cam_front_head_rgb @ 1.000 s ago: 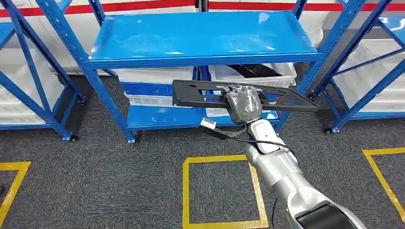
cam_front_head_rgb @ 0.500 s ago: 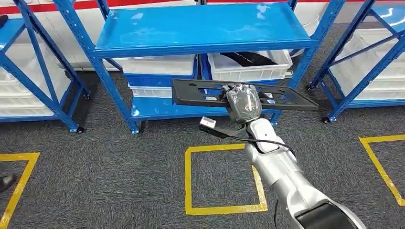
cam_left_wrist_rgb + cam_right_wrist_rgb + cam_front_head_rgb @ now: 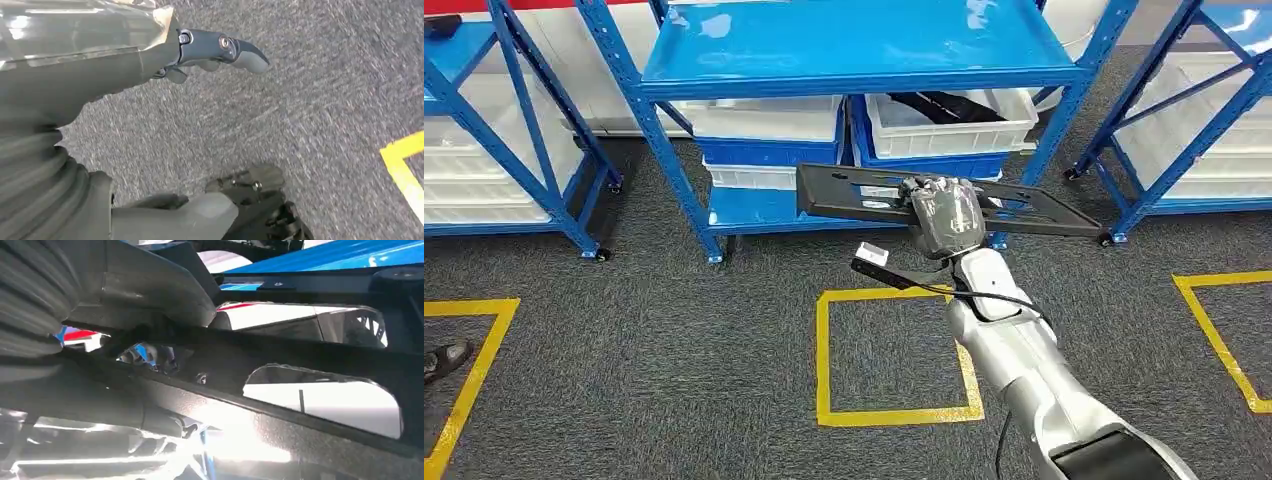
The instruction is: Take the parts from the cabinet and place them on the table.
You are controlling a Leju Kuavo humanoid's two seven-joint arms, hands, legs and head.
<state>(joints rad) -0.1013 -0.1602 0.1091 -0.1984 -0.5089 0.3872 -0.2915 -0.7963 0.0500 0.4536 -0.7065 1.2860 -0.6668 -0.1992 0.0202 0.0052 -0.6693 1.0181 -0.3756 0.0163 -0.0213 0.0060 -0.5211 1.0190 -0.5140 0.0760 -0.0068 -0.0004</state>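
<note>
One black part (image 3: 944, 205) is gripped near its middle by the right hand (image 3: 944, 215), fingers closed over it; long axis crosswise to arm, approx. level, in front of the blue cabinet (image 3: 854, 50). Left hand (image 3: 220, 50) hangs free, fingers apart.

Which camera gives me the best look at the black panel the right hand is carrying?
The head view: it shows the whole black panel, long and flat with cut-outs, gripped near its middle by the right hand in front of the blue shelf rack. The right wrist view gives a close, partial look at its underside. The left wrist view looks at carpet.
</note>
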